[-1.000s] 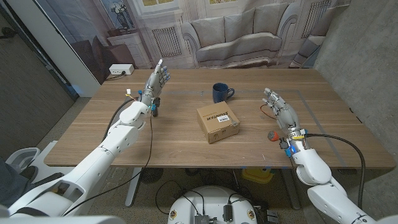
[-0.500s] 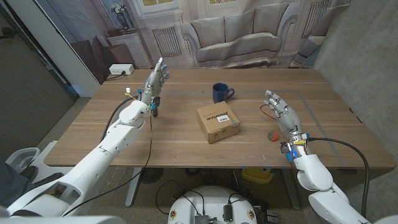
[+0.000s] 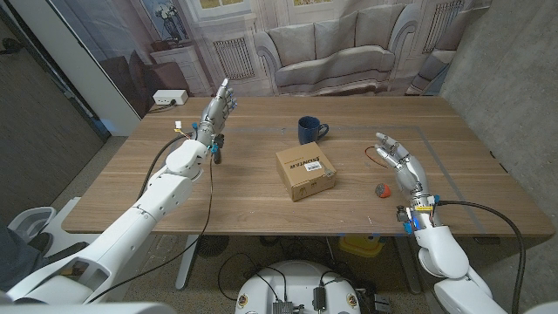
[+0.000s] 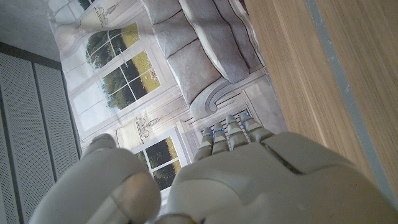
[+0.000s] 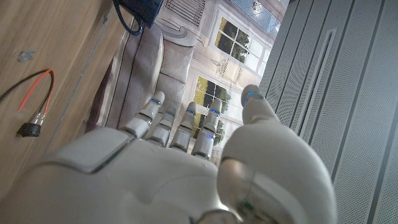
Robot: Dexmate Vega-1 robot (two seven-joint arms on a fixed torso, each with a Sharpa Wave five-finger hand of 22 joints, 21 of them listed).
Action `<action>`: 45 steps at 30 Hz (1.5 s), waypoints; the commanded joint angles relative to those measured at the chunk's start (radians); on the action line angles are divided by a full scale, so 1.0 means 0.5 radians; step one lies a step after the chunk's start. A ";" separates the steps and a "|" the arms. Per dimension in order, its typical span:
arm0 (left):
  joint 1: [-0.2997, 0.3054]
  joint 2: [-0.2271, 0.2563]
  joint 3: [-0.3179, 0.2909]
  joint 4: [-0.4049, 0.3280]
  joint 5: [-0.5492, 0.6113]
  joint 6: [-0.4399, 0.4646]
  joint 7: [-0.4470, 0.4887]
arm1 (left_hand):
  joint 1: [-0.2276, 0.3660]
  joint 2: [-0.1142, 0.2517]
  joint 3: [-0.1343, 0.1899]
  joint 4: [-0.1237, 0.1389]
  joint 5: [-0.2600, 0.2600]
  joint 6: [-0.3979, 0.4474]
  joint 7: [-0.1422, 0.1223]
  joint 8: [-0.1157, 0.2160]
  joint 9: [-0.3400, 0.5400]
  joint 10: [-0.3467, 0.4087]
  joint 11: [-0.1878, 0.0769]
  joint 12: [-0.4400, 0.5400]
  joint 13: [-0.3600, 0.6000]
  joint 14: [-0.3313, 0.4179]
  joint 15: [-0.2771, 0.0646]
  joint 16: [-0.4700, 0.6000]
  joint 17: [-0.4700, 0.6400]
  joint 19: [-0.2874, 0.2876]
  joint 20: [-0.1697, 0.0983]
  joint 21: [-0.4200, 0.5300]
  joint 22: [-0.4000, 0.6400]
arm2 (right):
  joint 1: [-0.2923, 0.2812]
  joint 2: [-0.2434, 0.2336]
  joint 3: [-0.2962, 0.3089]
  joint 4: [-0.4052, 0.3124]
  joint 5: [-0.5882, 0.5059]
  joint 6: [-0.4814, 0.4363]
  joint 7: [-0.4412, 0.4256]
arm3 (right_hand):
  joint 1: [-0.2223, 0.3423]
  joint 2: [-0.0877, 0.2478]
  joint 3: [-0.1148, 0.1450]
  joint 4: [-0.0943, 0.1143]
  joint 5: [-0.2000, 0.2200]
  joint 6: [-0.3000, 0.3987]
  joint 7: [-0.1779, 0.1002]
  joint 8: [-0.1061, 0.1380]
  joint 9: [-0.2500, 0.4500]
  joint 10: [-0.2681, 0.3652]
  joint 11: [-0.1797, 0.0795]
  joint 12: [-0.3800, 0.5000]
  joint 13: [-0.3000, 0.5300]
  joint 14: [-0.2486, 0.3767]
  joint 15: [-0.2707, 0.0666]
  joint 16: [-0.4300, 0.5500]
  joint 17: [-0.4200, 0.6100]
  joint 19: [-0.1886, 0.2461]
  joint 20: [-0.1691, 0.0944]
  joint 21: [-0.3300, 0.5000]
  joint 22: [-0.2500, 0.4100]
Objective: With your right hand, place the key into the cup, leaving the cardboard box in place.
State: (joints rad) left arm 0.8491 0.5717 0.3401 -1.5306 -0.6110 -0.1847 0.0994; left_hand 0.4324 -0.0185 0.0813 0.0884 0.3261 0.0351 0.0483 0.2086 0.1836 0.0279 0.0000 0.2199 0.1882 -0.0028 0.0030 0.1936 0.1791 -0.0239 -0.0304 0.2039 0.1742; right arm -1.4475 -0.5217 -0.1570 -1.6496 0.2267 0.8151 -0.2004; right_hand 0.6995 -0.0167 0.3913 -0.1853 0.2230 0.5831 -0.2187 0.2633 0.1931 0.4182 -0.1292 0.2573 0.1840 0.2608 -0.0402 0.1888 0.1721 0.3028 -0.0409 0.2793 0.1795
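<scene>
The key (image 3: 381,188), a small red and grey thing, lies on the wooden table (image 3: 244,201) right of the cardboard box (image 3: 305,172). The dark blue cup (image 3: 308,130) stands upright behind the box, handle to the right; its base also shows in the right wrist view (image 5: 140,9). My right hand (image 3: 401,161) hovers just right of the key with fingers spread, holding nothing; the right wrist view shows its palm side. My left hand (image 3: 218,109) is raised at the far left, fingers extended and empty (image 4: 236,180).
A thin red and black wire (image 3: 377,155) with a small black part lies on the table behind the key, also seen in the right wrist view (image 5: 31,99). A printed backdrop of a sofa and windows stands behind the table.
My right arm has drawn back toward the near edge and slightly right, leaving the key uncovered beside the hand. The left arm, box, cup and key have not moved.
</scene>
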 commanded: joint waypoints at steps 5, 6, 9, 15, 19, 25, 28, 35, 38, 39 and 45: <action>-0.050 -0.021 0.038 0.034 0.028 0.009 -0.021 | 0.012 0.006 -0.013 0.001 -0.010 0.014 0.000 0.007 0.012 0.017 -0.002 -0.004 0.008 0.000 -0.006 -0.001 0.009 0.004 -0.023 -0.009 0.008 | -0.074 0.169 0.130 0.025 -0.451 0.076 -0.234 | 0.135 -0.043 -0.002 0.024 0.021 0.123 -0.006 0.016 0.011 0.077 -0.072 0.022 0.003 0.094 -0.104 0.015 0.007 0.091 -0.081 0.004 0.010; -0.053 -0.021 0.039 0.034 0.030 0.011 -0.019 | 0.012 0.006 -0.013 0.001 -0.010 0.014 0.001 0.006 0.012 0.016 -0.003 -0.004 0.008 0.000 -0.005 -0.001 0.009 0.003 -0.022 -0.009 0.008 | -0.075 0.183 0.141 0.027 -0.501 0.077 -0.258 | 0.139 -0.048 -0.006 0.024 0.022 0.128 -0.006 0.016 0.011 0.082 -0.077 0.023 0.003 0.096 -0.103 0.014 0.006 0.095 -0.083 0.005 0.011; -0.059 -0.022 0.039 0.035 0.034 0.013 -0.016 | 0.013 0.007 -0.015 0.001 -0.010 0.015 0.001 0.006 0.012 0.016 -0.003 -0.005 0.008 0.001 -0.004 -0.001 0.009 0.001 -0.021 -0.010 0.008 | -0.086 0.231 0.184 0.024 -0.689 0.067 -0.353 | 0.154 -0.062 -0.012 0.025 0.025 0.138 -0.006 0.013 0.011 0.094 -0.084 0.024 0.003 0.110 -0.110 0.014 0.006 0.109 -0.091 0.006 0.011; -0.061 -0.019 0.040 0.028 0.037 0.030 -0.007 | 0.014 0.008 -0.017 0.001 -0.011 0.015 0.001 0.004 0.012 0.015 -0.005 -0.007 0.009 0.002 -0.003 -0.001 0.009 0.001 -0.021 -0.010 0.008 | -0.116 0.282 0.246 -0.010 -0.971 0.039 -0.513 | 0.173 -0.069 -0.019 0.033 0.032 0.175 -0.005 0.017 0.012 0.107 -0.088 0.025 0.002 0.142 -0.129 0.019 0.008 0.142 -0.107 0.012 0.012; -0.059 -0.023 0.043 0.028 0.039 0.026 -0.007 | 0.015 0.009 -0.018 0.001 -0.012 0.015 0.000 0.003 0.012 0.017 0.000 -0.007 0.009 0.001 -0.004 -0.002 0.010 0.001 -0.020 -0.010 0.008 | -0.145 0.295 0.270 -0.048 -1.127 0.002 -0.608 | 0.184 -0.071 -0.021 0.038 0.038 0.196 -0.007 0.018 0.012 0.123 -0.098 0.028 0.002 0.149 -0.136 0.017 0.009 0.153 -0.115 0.012 0.013; -0.043 -0.021 0.044 0.016 0.039 0.030 0.001 | 0.016 0.010 -0.021 0.001 -0.012 0.016 -0.001 0.002 0.012 0.019 -0.006 -0.008 0.009 0.002 -0.005 -0.002 0.010 0.003 -0.021 -0.009 0.008 | -0.191 0.319 0.292 -0.090 -1.368 -0.048 -0.799 | 0.192 -0.075 -0.025 0.044 0.043 0.210 -0.007 0.015 0.012 0.129 -0.108 0.026 0.002 0.165 -0.145 0.018 0.011 0.163 -0.120 0.011 0.013; -0.033 -0.019 0.041 0.007 0.038 0.027 0.006 | 0.016 0.011 -0.022 0.001 -0.013 0.016 -0.001 0.001 0.012 0.018 -0.009 -0.009 0.009 0.002 -0.004 -0.003 0.010 0.002 -0.022 -0.010 0.008 | -0.212 0.314 0.286 -0.109 -1.454 -0.076 -0.886 | 0.200 -0.075 -0.024 0.043 0.046 0.214 -0.008 0.014 0.012 0.130 -0.114 0.025 0.002 0.171 -0.149 0.018 0.012 0.167 -0.121 0.011 0.013; -0.010 -0.013 0.035 -0.014 0.036 0.016 0.005 | 0.018 0.012 -0.024 0.002 -0.014 0.016 -0.001 0.000 0.012 0.019 -0.005 -0.010 0.009 0.003 -0.006 -0.003 0.010 0.002 -0.021 -0.010 0.008 | -0.246 0.259 0.239 -0.133 -1.531 -0.142 -0.994 | 0.262 -0.069 -0.012 0.032 0.064 0.245 -0.008 0.012 0.011 0.123 -0.126 0.016 0.001 0.179 -0.160 0.011 0.010 0.181 -0.131 0.008 0.014; -0.003 -0.008 0.036 -0.023 0.036 0.020 0.005 | 0.018 0.012 -0.025 0.002 -0.014 0.015 -0.001 -0.001 0.012 0.019 -0.005 -0.011 0.009 0.004 -0.006 -0.003 0.010 0.002 -0.020 -0.010 0.008 | -0.265 0.242 0.226 -0.158 -1.621 -0.202 -1.075 | 0.287 -0.068 -0.012 0.030 0.070 0.256 -0.009 0.010 0.011 0.122 -0.135 0.012 0.001 0.183 -0.170 0.010 0.010 0.182 -0.140 0.005 0.015; -0.001 -0.008 0.036 -0.025 0.035 0.019 0.005 | 0.018 0.012 -0.026 0.002 -0.014 0.017 -0.001 -0.001 0.012 0.019 -0.005 -0.011 0.009 0.004 -0.006 -0.003 0.010 0.002 -0.020 -0.010 0.008 | -0.270 0.232 0.220 -0.168 -1.654 -0.225 -1.101 | 0.314 -0.064 -0.013 0.029 0.076 0.266 -0.009 0.007 0.011 0.121 -0.142 0.009 0.001 0.183 -0.173 0.008 0.011 0.182 -0.144 0.001 0.015; 0.015 -0.005 0.034 -0.036 0.034 0.013 0.004 | 0.019 0.013 -0.028 0.002 -0.015 0.019 0.000 -0.001 0.012 0.021 -0.009 -0.012 0.009 0.005 -0.005 -0.003 0.010 0.002 -0.020 -0.010 0.008 | -0.281 0.183 0.158 -0.193 -1.750 -0.332 -1.253 | 0.341 -0.064 -0.025 0.034 0.081 0.281 -0.009 0.002 0.011 0.118 -0.150 0.003 0.001 0.185 -0.194 0.007 0.013 0.187 -0.163 -0.003 0.015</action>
State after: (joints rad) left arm 0.8428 0.5654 0.3592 -1.5364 -0.5923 -0.1729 0.1003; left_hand 0.4364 -0.0145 0.0729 0.0884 0.3213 0.0386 0.0447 0.2086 0.1887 0.0318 -0.0040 0.2144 0.1882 -0.0029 0.0031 0.1936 0.1791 -0.0240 -0.0304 0.1978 0.1742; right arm -1.5684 -0.3979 -0.0432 -1.7194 -0.5396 0.7295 -0.7003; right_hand 0.8608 -0.0505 0.3769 -0.1709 0.2591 0.7131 -0.2252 0.2632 0.1951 0.4765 -0.1952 0.2648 0.1813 0.3443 -0.0412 0.1951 0.1747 0.3849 -0.0407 0.2787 0.1840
